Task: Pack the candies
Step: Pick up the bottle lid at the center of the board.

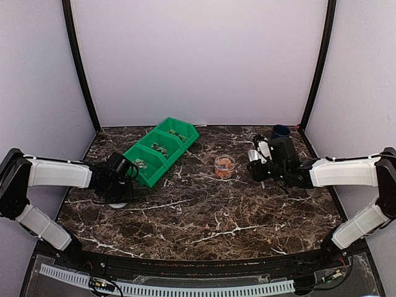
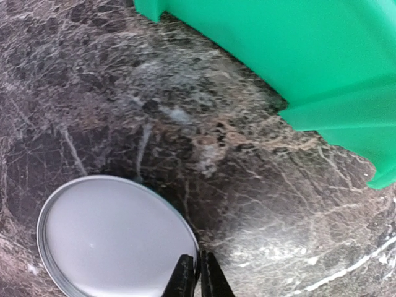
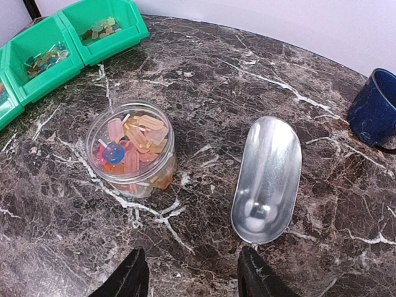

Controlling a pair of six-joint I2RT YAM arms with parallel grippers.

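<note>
Here, left gripper (image 2: 197,276) tight on lid (image 2: 111,238) rim, bin (image 2: 309,55) nearby.

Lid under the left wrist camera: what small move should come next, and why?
Probably lift the lid a little, straight up. The left end effector is shut and seems pinched on its rim, while it lies flat beside the green bin. The jar looks full of candies and stands uncovered; the scoop lies on the table, the right end effector open and empty.
</note>
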